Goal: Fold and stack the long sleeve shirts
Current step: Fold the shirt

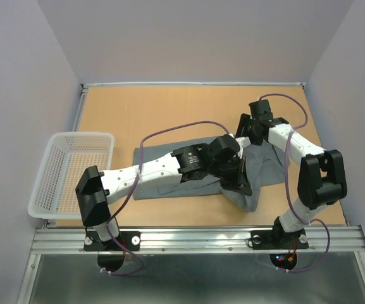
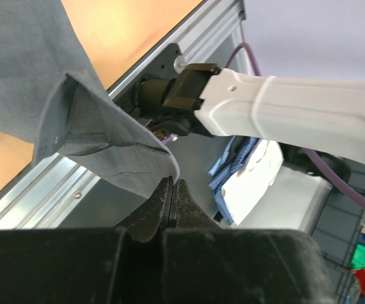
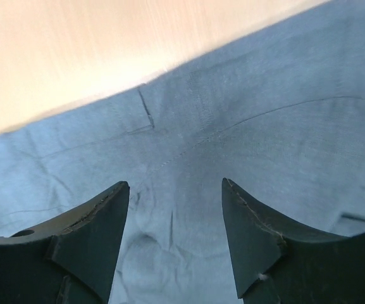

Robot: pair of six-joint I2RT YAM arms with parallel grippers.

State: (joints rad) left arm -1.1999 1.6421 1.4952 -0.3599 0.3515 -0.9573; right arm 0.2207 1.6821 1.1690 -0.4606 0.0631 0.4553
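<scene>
On the table [image 1: 169, 107]: one grey shirt [image 1: 267, 166] lies across the middle of the wooden top, spread left to right in a long flattened shape; both arms reach over its right half
Shirt's near-right part: a flap of cloth points toward the near edge; in the left wrist view the grey shirt [image 2: 87, 126] rises off the table in a folded, tented peak with a stitched hem showing
Left gripper [image 1: 240, 182]: over the right-centre of the shirt; seen up close, the left gripper [image 2: 171, 190] has its jaws pressed together, pinching the tip of that raised hem
Right gripper [image 1: 248, 135]: at the shirt's far-right edge; jaws spread wide
Right wrist view: the right gripper [image 3: 176, 183] points down at the grey shirt [image 3: 233, 126]; cloth fills the gap between the fingers, with a seam and small creases running across it; bare table shows beyond the fabric's edge; whether the tips touch the cloth cannot be told
Basket [image 1: 49, 171]: white mesh, at the left edge of the table, well apart from the shirt
Rail [image 1: 201, 237]: metal strip along the near edge, carrying both arm bases
</scene>
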